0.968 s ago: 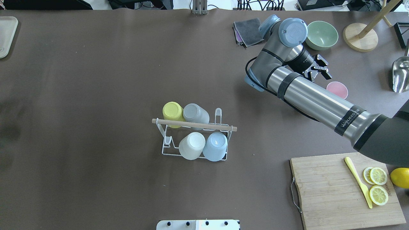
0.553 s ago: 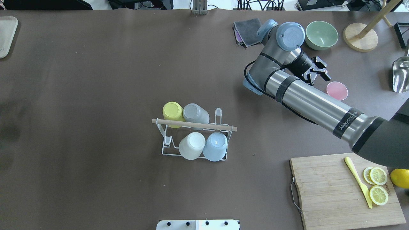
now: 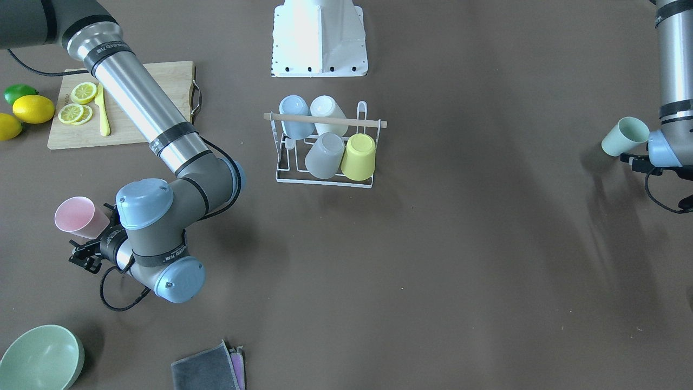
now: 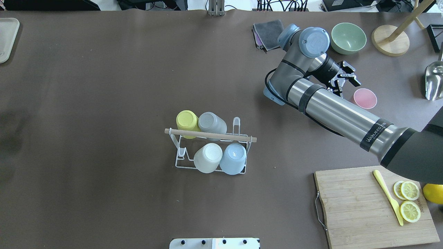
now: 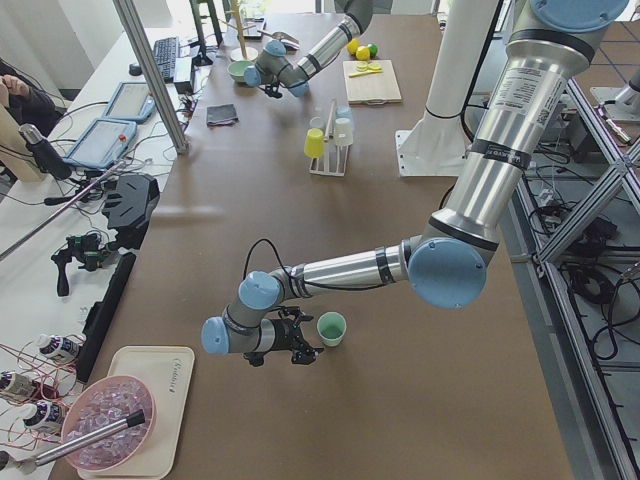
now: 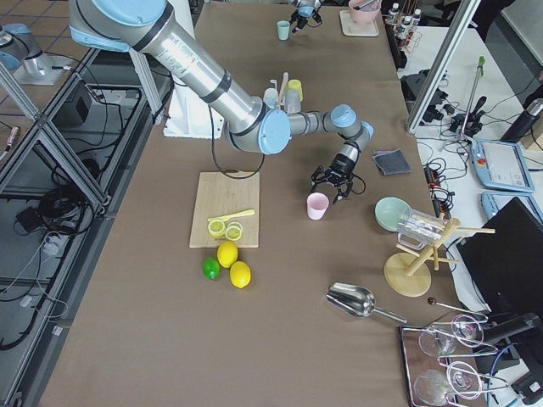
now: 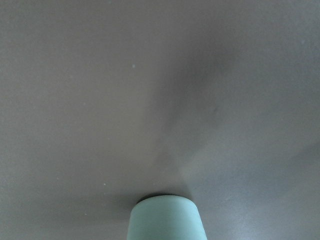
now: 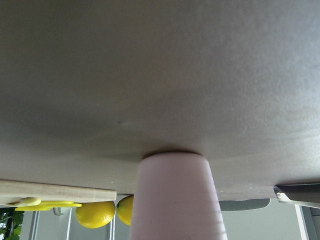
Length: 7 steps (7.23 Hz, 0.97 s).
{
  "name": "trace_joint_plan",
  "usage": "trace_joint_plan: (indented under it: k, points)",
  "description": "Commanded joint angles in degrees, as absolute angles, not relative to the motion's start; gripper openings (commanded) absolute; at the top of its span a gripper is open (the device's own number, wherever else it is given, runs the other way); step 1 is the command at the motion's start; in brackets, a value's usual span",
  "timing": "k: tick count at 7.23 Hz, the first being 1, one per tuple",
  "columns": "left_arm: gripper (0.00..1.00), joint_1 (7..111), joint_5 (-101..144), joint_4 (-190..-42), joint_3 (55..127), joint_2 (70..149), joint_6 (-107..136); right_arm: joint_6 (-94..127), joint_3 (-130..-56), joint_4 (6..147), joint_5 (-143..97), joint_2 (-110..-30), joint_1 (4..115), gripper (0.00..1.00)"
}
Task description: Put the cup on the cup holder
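Cup holder [image 4: 211, 135]: you find the yellow cup [image 4: 187, 120], grey cup [image 4: 209, 121], white cup [image 4: 208, 156] and blue cup [image 4: 233, 157] on its pegs.
Pink cup [image 4: 365, 98]: well apart from the holder, mouth up.
Right gripper [image 4: 347, 83]: just beside the pink cup, fingers apart.
Green cup [image 5: 331, 328]: well off the holder's opposite end.
Left gripper [image 5: 300, 347]: beside the green cup; you cannot tell how its fingers stand.

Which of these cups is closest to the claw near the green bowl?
The pink cup, standing mouth-up just beside the right gripper. The yellow, grey, white and blue cups sit upturned on the cup holder; the mint cup stands much farther away.
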<state>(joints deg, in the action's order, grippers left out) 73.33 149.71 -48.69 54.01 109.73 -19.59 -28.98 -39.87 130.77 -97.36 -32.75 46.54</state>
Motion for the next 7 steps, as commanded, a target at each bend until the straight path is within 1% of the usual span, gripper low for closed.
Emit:
trace_joint_plan:
  k: [1,7]
  points:
    - [0.97,72.5,149.9,-48.7,54.0,109.5,-19.7,-29.2,-39.2,130.4,-97.0,-32.9,46.1,0.99]
    - [0.97,70.8,149.9,-48.7,53.8,109.2,-19.7,-29.8,-38.8,130.4,-94.7,-33.3,45.9,0.99]
